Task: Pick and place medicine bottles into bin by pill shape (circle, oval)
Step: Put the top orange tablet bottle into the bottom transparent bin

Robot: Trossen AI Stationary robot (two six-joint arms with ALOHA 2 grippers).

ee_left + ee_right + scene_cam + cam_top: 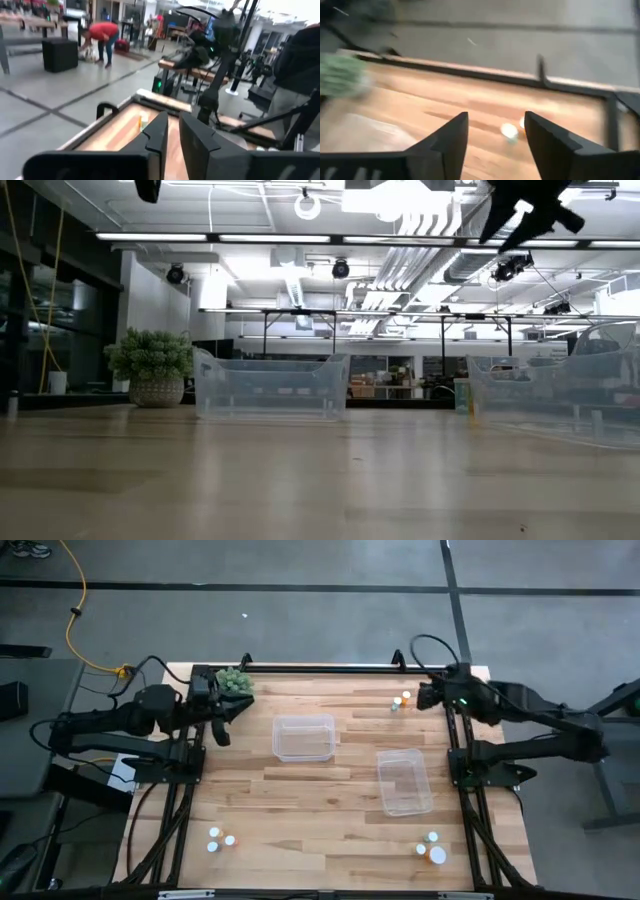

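Tiny white-capped medicine bottles stand on the wooden table in three groups: two at the far right [401, 701], three at the near left [218, 840], three at the near right [431, 849]. My right gripper [425, 697] hovers open above the far right edge. Its wrist view looks past the empty gap [496, 142] down at the two far-right bottles [510, 131]. My left gripper [232, 716] is raised at the far left beside the plant. Its fingers [173, 136] stand a narrow gap apart with nothing between them.
Two clear tubs sit mid-table, one toward the left [304, 737] and one toward the right [404, 781]. A green potted plant [235, 682] stands at the far left corner. A black rail [320, 668] runs along the far edge. A person [102, 37] bends over in the room beyond.
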